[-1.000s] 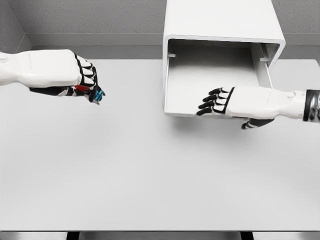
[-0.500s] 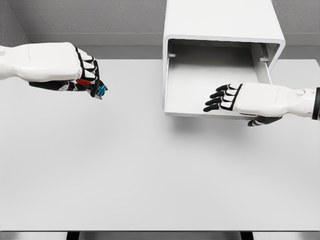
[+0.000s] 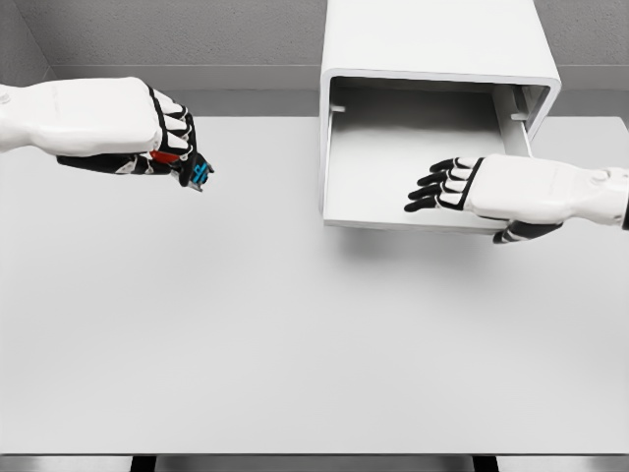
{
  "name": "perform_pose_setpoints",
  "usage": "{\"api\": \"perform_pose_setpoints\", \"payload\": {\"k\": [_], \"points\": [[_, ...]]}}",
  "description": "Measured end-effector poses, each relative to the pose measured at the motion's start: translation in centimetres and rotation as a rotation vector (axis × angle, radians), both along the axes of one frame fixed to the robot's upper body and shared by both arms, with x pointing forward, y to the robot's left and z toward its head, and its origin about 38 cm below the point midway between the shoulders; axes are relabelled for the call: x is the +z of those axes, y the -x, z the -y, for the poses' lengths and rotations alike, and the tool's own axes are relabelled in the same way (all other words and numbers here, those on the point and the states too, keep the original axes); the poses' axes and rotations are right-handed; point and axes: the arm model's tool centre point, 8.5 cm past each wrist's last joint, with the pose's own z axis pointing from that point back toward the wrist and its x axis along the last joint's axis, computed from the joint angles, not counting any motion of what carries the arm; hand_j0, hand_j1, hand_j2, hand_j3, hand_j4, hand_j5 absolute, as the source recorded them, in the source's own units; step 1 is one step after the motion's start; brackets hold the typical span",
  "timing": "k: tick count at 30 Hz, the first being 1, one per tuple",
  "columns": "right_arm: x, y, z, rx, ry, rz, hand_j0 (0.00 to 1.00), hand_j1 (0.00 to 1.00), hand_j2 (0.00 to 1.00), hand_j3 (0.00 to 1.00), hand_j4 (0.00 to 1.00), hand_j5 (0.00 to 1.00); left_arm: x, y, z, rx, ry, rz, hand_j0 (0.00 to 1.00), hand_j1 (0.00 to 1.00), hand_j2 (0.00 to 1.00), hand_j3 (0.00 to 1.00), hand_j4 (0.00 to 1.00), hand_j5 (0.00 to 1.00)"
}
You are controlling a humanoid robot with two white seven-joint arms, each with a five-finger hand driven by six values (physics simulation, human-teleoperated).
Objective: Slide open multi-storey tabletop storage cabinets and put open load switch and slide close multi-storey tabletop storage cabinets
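Gripping load switch (image 3: 197, 174), left hand (image 3: 162, 138), drawer (image 3: 413, 162) open

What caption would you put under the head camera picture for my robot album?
Left hand carries the load switch above the table while the right hand waits at the cabinet's open drawer.

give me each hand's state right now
Left hand: closed on the load switch.
Right hand: open, holding nothing, over the drawer.

The left hand (image 3: 147, 138) hides most of the switch (image 3: 195, 173). The cabinet (image 3: 432, 39) top and both arms are cut off by the edges.
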Motion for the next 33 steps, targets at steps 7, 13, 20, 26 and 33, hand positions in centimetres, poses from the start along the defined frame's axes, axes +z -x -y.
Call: {"api": "perform_pose_setpoints", "payload": {"k": [7,13,20,26,33], "points": [[0.8,-0.1,0.4,-0.009,-0.014,0.016,1.00,1.00,1.00,1.00,1.00,1.00,0.2,0.0,0.1,-0.001,0.001,0.005,0.40,0.40,0.40,0.40,0.40,0.40],[1.7,-0.1,0.7,-0.017,-0.043,0.026,1.00,1.00,1.00,1.00,1.00,1.00,0.1,0.0,0.2,-0.006,0.004,0.004,0.40,0.40,0.40,0.40,0.40,0.40],[2.3,0.5,2.6,-0.061,-0.091,0.015,1.00,1.00,1.00,1.00,1.00,1.00,0.2,-0.1,0.4,-0.009,0.005,0.006,0.40,0.40,0.40,0.40,0.40,0.40],[3.8,1.3,5.3,-0.126,-0.140,0.035,1.00,1.00,1.00,1.00,1.00,1.00,1.5,-0.3,1.8,-0.045,0.025,0.044,0.40,0.40,0.40,0.40,0.40,0.40],[3.9,3.8,10.8,-0.278,-0.195,0.046,1.00,1.00,1.00,1.00,1.00,1.00,3.2,-0.6,7.0,-0.172,0.093,0.095,0.40,0.40,0.40,0.40,0.40,0.40]]}}
